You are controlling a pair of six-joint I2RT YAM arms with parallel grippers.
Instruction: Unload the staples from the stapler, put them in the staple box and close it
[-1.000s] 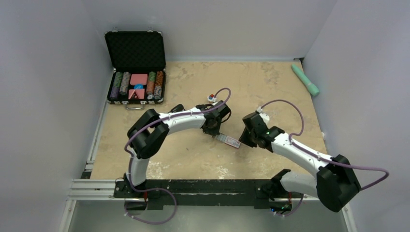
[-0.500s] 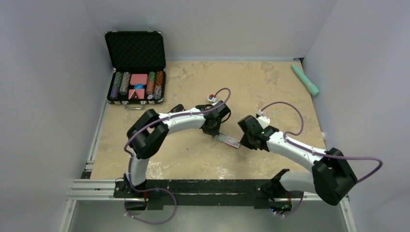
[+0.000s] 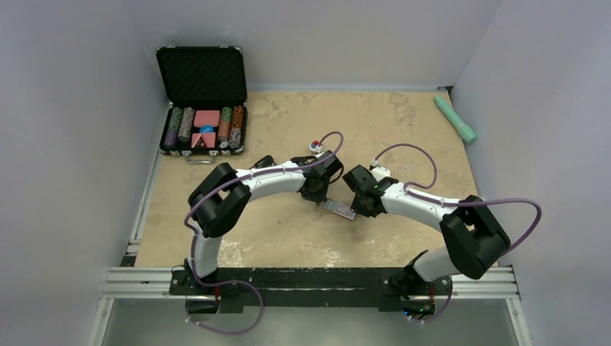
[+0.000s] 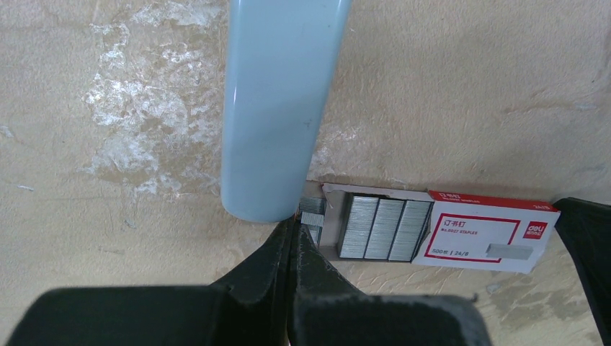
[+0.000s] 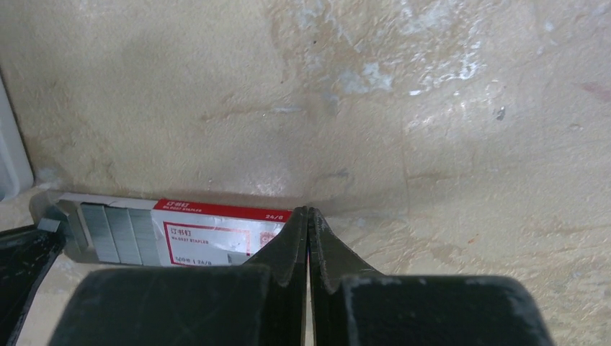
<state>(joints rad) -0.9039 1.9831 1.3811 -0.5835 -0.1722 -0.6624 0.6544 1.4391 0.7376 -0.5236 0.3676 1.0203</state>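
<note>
- The staples (image 4: 312, 207) show as a short silvery strip on the desk (image 4: 468, 86). They lie at the open end of the staple box (image 4: 475, 234), just beside the left fingers (image 4: 288, 234). Those fingers are clenched together with nothing seen between them (the stapler itself I cannot pick out in any view).
- Since a second ago the right arm has swung left and folded in closer.
- The right fingers (image 5: 306, 220), parted then, are now pressed shut and empty. Their tips sit at the box's closed red end (touching or not, I cannot tell).
- The left arm keeps the pose it had.
- A pale blue-grey oblong bar (image 4: 277, 108) runs away from the left fingers, its rounded end right at the box's open corner.
- In the top view the two wrists hide this bar but leave most of the box in sight.
- Farther out, an open black case of poker chips (image 3: 203, 108) stands in the far left corner.
- A teal oblong (image 3: 455, 119) lies by the right wall, well apart.
</note>
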